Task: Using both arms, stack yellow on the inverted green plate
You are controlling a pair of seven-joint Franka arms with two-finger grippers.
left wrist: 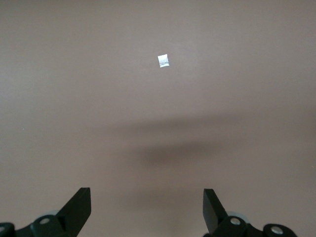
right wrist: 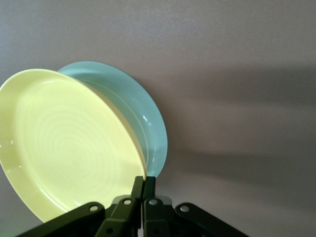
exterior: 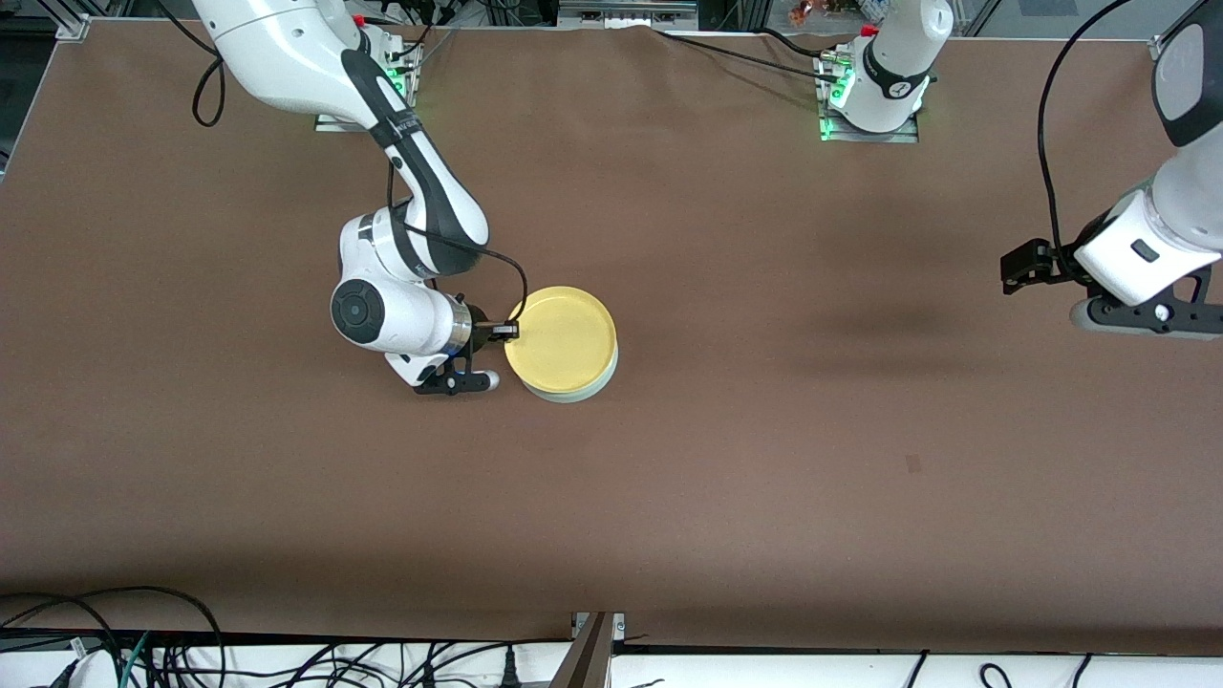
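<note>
Pinched on the rim of the yellow plate (exterior: 560, 341), the right tool (exterior: 506, 331) sits low at the edge of the stack, on the side toward the right arm's end of the tabletop; in the right wrist view its two fingers (right wrist: 138, 190) are drawn almost together, with the plate's thin rim between them. That yellow plate (right wrist: 69, 148) already lies over the green plate (exterior: 583, 390), which shows only as a pale sliver along the edge nearer the front camera and, in the right wrist view, as a mint crescent (right wrist: 143, 123) past the yellow rim. My judgement is that the risk is now in the letting-go: if the fingers part unevenly or pull away while dragging on the rim, the yellow plate could slide off centre, or both could skid together on the tabletop. A one-sided hold on a shallow rim may also leave the plate tilted until it is freed, though I cannot tell whether it sits flat now. Well away, the left tool (exterior: 1020, 268) waits over bare tabletop near the left arm's end, its fingers (left wrist: 79, 207) spread wide with nothing between them. Brown matte tabletop (exterior: 764, 459) carries a small pale mark (left wrist: 163, 60) below the left tool; cables (exterior: 143, 640) run along the near edge.
</note>
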